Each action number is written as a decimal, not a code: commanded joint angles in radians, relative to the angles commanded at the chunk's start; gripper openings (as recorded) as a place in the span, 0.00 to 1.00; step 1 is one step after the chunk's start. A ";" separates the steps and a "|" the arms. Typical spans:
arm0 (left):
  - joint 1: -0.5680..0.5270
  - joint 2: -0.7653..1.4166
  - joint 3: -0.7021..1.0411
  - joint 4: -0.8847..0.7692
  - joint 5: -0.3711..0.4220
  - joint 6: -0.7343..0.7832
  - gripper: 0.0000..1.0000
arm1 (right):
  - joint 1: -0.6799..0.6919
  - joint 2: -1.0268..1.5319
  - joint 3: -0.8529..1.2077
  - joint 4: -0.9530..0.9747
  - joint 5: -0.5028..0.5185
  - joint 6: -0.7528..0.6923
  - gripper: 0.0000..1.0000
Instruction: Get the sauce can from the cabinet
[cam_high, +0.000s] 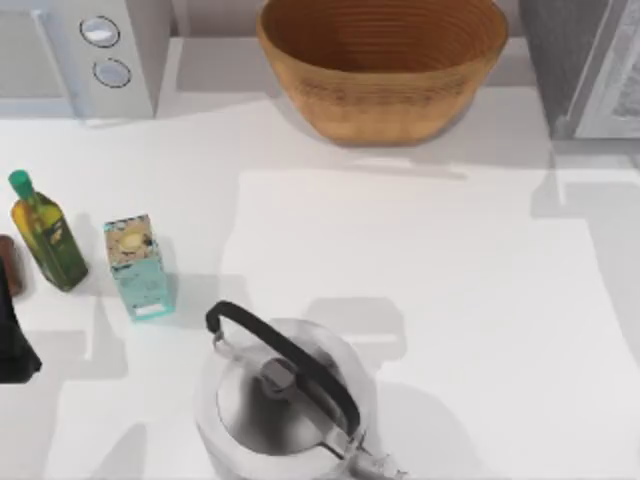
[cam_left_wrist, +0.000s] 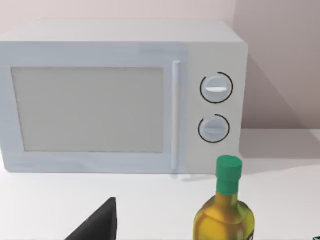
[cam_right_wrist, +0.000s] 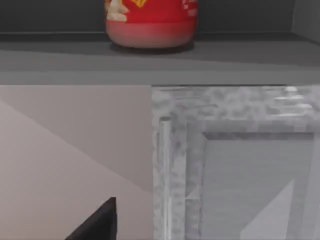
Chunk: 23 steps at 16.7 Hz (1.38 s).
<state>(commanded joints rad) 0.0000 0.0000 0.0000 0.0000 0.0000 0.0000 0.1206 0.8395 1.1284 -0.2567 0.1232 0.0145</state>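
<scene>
- The sauce can stands on a dark cabinet shelf, upper centre of the right wrist view, above a grey cabinet door.
- A dark part of the left arm sits at the worktop's left edge; whether either hand is clenched or released cannot be told.
- An oil bottle and teal carton stand left, a kettle at bottom centre, a basket at the top.

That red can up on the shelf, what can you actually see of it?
The sauce can shows in the right wrist view as a round red body with white and yellow label markings, paling toward its base. It stands upright on a dark grey cabinet shelf, its bottom resting on that surface with a soft shadow beneath. Its top is cut off by the picture's edge. Nothing else touches it.
</scene>
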 joint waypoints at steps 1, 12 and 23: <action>0.000 0.000 0.000 0.000 0.000 0.000 1.00 | 0.009 0.064 0.099 -0.019 0.010 0.001 1.00; 0.000 0.000 0.000 0.000 0.000 0.000 1.00 | 0.064 0.488 0.613 -0.161 0.074 0.001 1.00; 0.000 0.000 0.000 0.000 0.000 0.000 1.00 | 0.069 0.672 0.757 -0.125 0.090 0.007 1.00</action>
<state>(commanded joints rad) 0.0000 0.0000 0.0000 0.0000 0.0000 0.0000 0.1894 1.5111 1.8858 -0.3822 0.2135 0.0217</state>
